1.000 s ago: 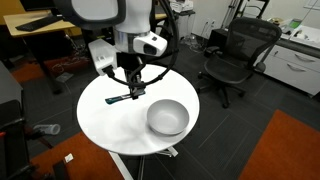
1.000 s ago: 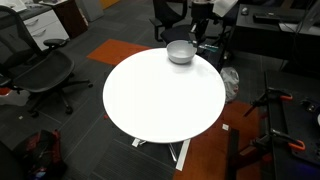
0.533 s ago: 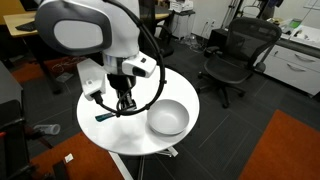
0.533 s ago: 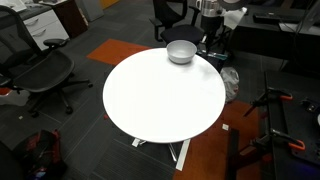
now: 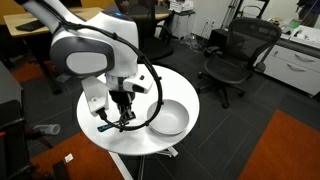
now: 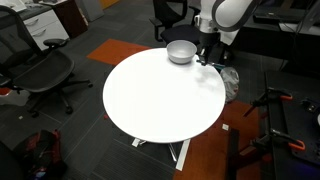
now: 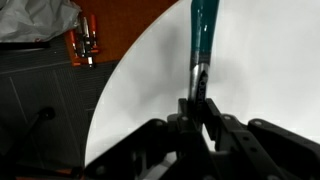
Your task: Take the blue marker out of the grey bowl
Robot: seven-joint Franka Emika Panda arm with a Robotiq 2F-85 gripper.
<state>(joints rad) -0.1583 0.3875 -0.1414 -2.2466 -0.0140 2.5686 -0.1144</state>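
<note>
**Swung farther from the grey bowl [image 5: 168, 118]: blue marker [image 7: 203, 30] in the tool's grip**

Since a second ago the arm has moved away from the grey bowl and lower. The tool [image 5: 122, 112] now hangs close over the white tabletop [image 5: 140, 143], near its rim. In the wrist view the fingers [image 7: 213, 110] are pressed in on one end of the blue marker, whose teal length juts ahead over the tabletop. It is outside the bowl, well apart from it.
</note>
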